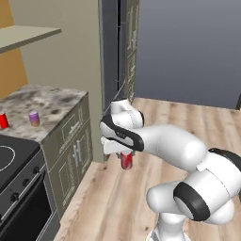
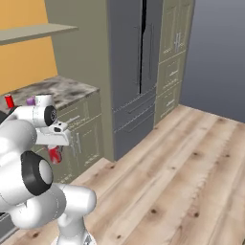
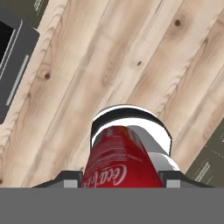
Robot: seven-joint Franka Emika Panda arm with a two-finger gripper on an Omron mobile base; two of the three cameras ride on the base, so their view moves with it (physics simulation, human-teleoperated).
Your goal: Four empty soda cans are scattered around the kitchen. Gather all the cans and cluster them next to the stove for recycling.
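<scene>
Red can (image 3: 117,159) sits nearest the hand cam, clamped between the jaws, carried upright over the wood floor (image 3: 131,57) w/ clearance for transport. Two more cans, red (image 1: 3,120) & prob. purple (image 1: 34,118), wait on the counter (image 1: 52,101) by the stove (image 1: 12,157).

Premises are presenting as a domestic kitchen, rendered rather than photographed. Grey-green cabinets (image 1: 70,141) with panelled doors and bar handles are running beneath a mottled stone surface (image 1: 47,101). A stove (image 1: 16,174) with black glass cooktop, ring markings and front knobs is standing at that run's end. A tall dark refrigerator (image 2: 136,72) with double doors is sitting between full-height cabinet units. Orange wall (image 2: 24,60), an open shelf (image 2: 33,32) and light wood plank floor (image 2: 182,162) are completing the room.
</scene>
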